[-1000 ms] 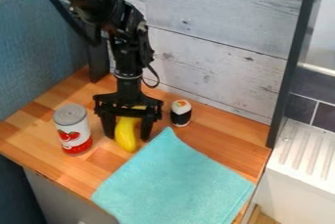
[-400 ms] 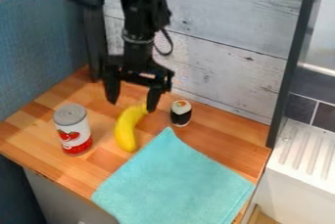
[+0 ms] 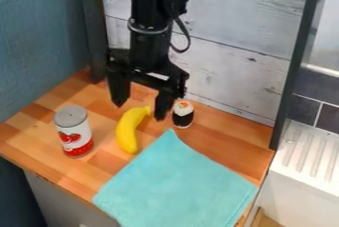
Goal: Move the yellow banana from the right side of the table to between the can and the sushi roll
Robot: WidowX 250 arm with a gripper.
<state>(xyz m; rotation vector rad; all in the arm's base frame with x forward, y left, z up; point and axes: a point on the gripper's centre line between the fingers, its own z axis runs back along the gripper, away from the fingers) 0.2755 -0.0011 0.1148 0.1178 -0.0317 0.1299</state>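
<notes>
Near edge of bench point(image 3: 36, 139): turquoise cloth point(image 3: 179, 181), laid flat, one corner pointing to the rear, near the banana. Beyond it, L. side of view: can point(image 3: 73, 134), upright, grey top; label point(image 3: 75, 144) white above, red below, w/ red fruit or veg. pic. and light marks on the red band. Banana point(image 3: 127, 132), yellow, lies approx. mid-bench btwn. can and roll, curved, stem end to the rear. Sushi-type roll point(image 3: 183, 115) stands just R. of stem end: dark wrap, white top w/ orange and green bits.

Pincer point(image 3: 140, 111), black, hangs pointing down over rear part of bench, above the banana's stem end. Cond.: released, fingers spread wide; one finger nr. the roll. Contact w/ banana: cannot tell.

Rear: whitewashed plank wall point(image 3: 228, 72). Far L.: blue panel point(image 3: 39, 52). R., past dark post point(image 3: 293, 57): white ribbed drainer point(image 3: 308, 154), dk. tiles behind.
</notes>
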